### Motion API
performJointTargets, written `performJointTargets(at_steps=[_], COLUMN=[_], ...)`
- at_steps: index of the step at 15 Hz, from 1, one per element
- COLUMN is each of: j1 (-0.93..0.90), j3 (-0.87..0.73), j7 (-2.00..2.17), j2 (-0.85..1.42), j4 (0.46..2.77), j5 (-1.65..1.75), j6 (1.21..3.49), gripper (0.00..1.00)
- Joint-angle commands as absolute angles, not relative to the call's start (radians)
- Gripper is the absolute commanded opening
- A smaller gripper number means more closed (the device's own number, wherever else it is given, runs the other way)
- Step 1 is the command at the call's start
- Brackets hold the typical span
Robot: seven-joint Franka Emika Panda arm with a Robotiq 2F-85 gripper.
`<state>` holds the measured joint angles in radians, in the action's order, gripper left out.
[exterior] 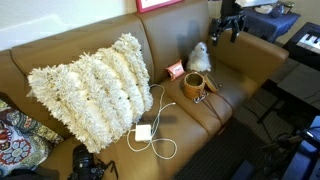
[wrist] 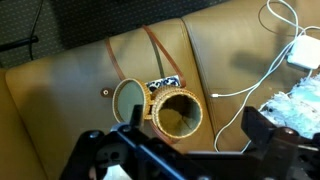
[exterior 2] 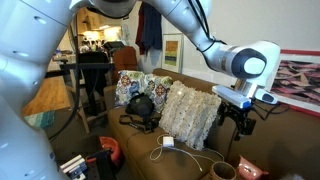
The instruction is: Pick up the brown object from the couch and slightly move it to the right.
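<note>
The brown object (wrist: pixel 178 113) is a round woven cup with a dark hollow, standing upright on the couch (wrist: pixel 60 80) seat. Its round lid (wrist: pixel 128 100) lies flipped open beside it, and thin straps run away over the leather. In both exterior views the brown object (exterior: pixel 195 86) (exterior 2: pixel 223 170) sits near one end of the couch (exterior: pixel 60 55). My gripper (wrist: pixel 197 122) hangs open well above it, a finger (wrist: pixel 262 125) on either side of the cup in the wrist view and nothing between them. In the exterior views the gripper (exterior: pixel 228 25) (exterior 2: pixel 237 115) is high in the air, clear of the cushions.
A white plush toy (exterior: pixel 200 57) and a small patterned square (exterior: pixel 175 70) sit just behind the cup. A white charger (exterior: pixel 143 132) with a looping cable (wrist: pixel 270 40) lies beside it, then a big shaggy pillow (exterior: pixel 95 85). A camera (exterior: pixel 85 160) lies on the couch and a keyboard (exterior: pixel 305 45) is beside it.
</note>
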<state>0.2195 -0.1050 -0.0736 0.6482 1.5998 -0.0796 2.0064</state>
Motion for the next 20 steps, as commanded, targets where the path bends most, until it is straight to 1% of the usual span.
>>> performJointTargets(at_steps=[1,6,14,20], j1=[0.236,0.257,0.315,0.345], j3=[-0.083,-0.09,-0.112,-0.123], j7=[-0.092,-0.094,-0.079,-0.078], j2=[0.722,0.856,1.162,1.297], j4=[1.481,1.388,1.129,0.956], j5=[-0.103,-0.094,-0.073,-0.059], j6=[1.974,1.989,1.91,1.832], gripper=[1.0,1.0,1.0,1.0])
